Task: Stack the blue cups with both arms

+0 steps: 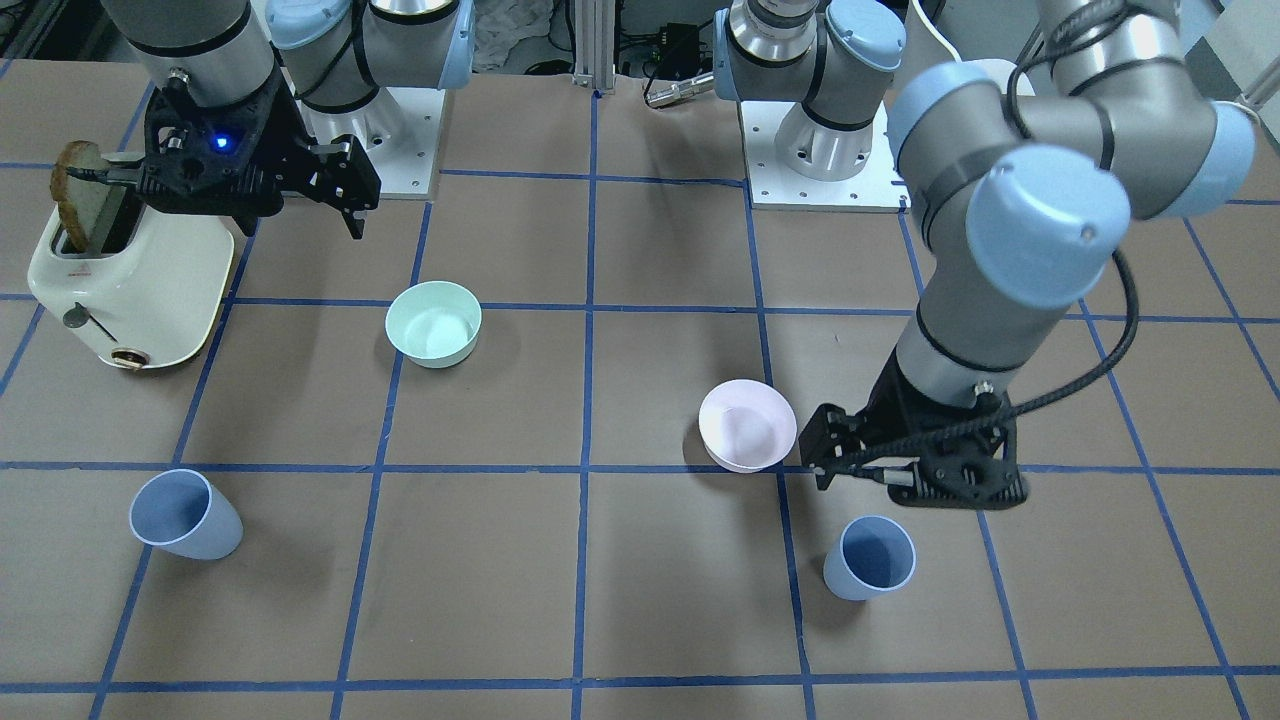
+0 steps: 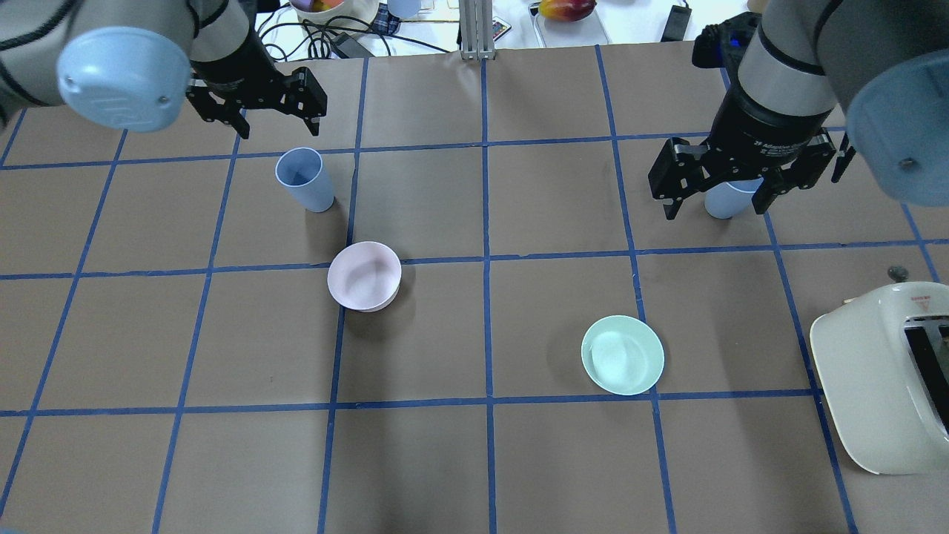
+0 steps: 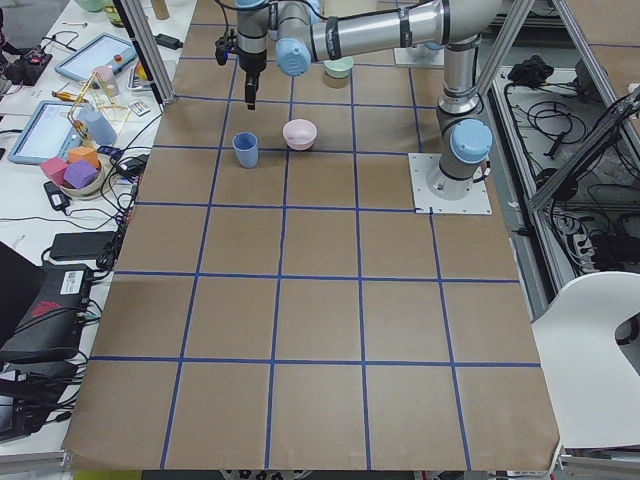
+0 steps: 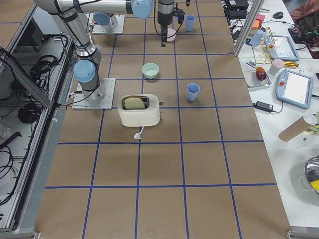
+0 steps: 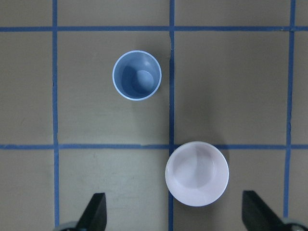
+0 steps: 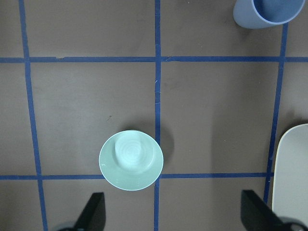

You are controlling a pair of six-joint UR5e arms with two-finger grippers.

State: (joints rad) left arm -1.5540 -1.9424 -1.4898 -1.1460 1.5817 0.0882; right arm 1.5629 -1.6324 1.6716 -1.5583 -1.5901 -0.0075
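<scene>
Two blue cups stand upright on the table. One (image 2: 304, 179) is on my left side, just beyond the pale pink bowl (image 2: 365, 276); it also shows in the left wrist view (image 5: 137, 75). My left gripper (image 2: 279, 122) hangs open and empty high above the table near that cup. The other blue cup (image 2: 725, 202) stands on my right side, partly hidden in the overhead view behind my right gripper (image 2: 715, 194), which is open and empty well above the table. This cup shows at the top right of the right wrist view (image 6: 267, 12).
A mint-green bowl (image 2: 623, 354) sits right of centre, below the right wrist camera (image 6: 131, 160). A white toaster (image 2: 882, 371) with a slice of bread stands at the right edge. Blue tape lines grid the brown table. A cluttered bench lies beyond the far edge.
</scene>
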